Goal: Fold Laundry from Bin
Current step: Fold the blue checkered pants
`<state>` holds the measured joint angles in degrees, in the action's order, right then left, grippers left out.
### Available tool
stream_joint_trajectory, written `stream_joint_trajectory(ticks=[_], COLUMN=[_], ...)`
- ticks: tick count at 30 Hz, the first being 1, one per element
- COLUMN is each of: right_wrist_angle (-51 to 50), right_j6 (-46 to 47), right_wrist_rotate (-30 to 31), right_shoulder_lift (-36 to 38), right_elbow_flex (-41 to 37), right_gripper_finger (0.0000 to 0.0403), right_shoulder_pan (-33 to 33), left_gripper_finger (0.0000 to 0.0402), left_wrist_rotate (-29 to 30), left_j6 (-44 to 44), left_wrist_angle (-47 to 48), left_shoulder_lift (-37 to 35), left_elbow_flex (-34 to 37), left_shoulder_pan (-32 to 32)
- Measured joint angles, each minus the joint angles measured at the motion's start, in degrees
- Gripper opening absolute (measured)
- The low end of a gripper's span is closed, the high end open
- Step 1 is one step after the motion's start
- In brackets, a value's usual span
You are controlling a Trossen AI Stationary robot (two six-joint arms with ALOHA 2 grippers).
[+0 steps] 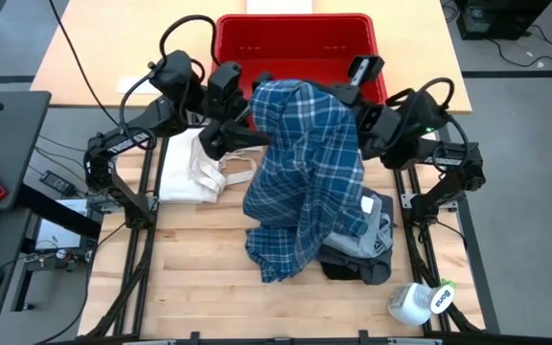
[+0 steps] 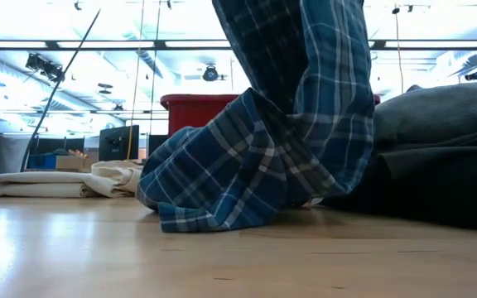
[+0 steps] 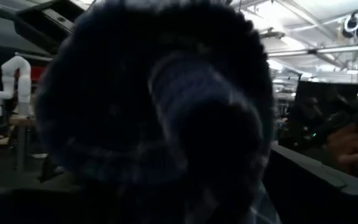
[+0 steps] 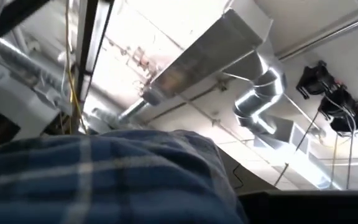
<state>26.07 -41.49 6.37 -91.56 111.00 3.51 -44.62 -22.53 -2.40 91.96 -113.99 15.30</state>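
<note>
**Q:** Fingers first: what were they doing?

**A:** On the right arm [image 1: 372, 115] they were hidden under the plaid shirt [image 1: 305, 172], clenched tight, and that wrist's view showed plaid cloth [image 4: 104, 180] lying right over them, so I judged they pinched the shirt. On the left arm [image 1: 220, 113] they stood open at the shirt's edge, and the left wrist view was filled by dark, blurred plaid [image 3: 160, 124]. I could not tell whether those fingers were closing or letting go.

**Q:** Where was the shirt?

**A:** It hung lifted between the two arms in front of the red bin [image 1: 300, 48]. Its lower end trailed onto the wooden counter [image 1: 199, 278] and bunched there [image 2: 247, 174], partly over a grey garment [image 1: 377, 235]. A cream cloth [image 1: 188, 172] lay to the left.

**Q:** How would it handle?

**A:** Light, limp and easily twisted, I would say. Taking hold at the shoulders or collar should let it hang flat.

**Q:** And the arms?

**A:** Both were bent inward, wrists raised near the bin's front rim, facing one another.
</note>
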Motion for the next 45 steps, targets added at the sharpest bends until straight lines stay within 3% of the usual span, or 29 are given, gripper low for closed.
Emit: stream_joint_trajectory(ticks=[5, 11, 13, 20, 25, 30, 34, 39, 45], right_wrist_angle=[0.0, -0.3, -1.2, -9.4, -18.7, -24.6, -39.4, -60.7, -75.2], right_j6=[-4.3, -11.3, -12.7, -13.0, -12.1, -0.8, 17.5, 43.5, 56.7], right_wrist_rotate=[3.3, 11.8, 16.0, 39.6, 44.3, 48.8, 46.9, 38.4, 32.8], right_shoulder_lift=[0.3, 0.9, 1.0, 1.6, 1.6, 1.8, 3.0, 3.3, 3.7], right_elbow_flex=[0.0, 0.0, 0.0, 0.0, 0.0, 0.0, 0.1, 0.1, 0.1], right_gripper_finger=[0.0009, 0.0009, 0.0010, 0.0024, 0.0063, 0.0137, 0.0189, 0.0228, 0.0258], right_shoulder_pan=[0.4, 2.2, 3.0, 6.5, 7.5, 7.3, 6.0, 3.0, 0.0], left_gripper_finger=[0.0246, 0.0049, 0.0022, 0.0020, 0.0019, 0.0019, 0.0025, 0.0027, 0.0028], left_wrist_rotate=[1.6, 1.4, 0.0, -6.1, -10.6, -23.5, -29.7, -30.8, -30.8], left_j6=[5.1, 5.3, 5.2, 4.7, 0.3, -14.3, -24.2, -24.7, -24.4], left_wrist_angle=[3.5, 6.5, 6.8, 11.0, 15.0, 12.2, 8.8, 9.4, 8.6], left_shoulder_lift=[0.0, 0.0, -0.7, -5.7, -7.8, -8.2, -8.1, -8.2, -9.2], left_elbow_flex=[0.0, 0.0, 0.0, 0.0, 0.0, 0.0, 0.0, 0.0, 0.0], left_shoulder_pan=[1.6, 5.8, 7.2, 11.9, 15.1, 17.5, 19.9, 24.5, 29.5])
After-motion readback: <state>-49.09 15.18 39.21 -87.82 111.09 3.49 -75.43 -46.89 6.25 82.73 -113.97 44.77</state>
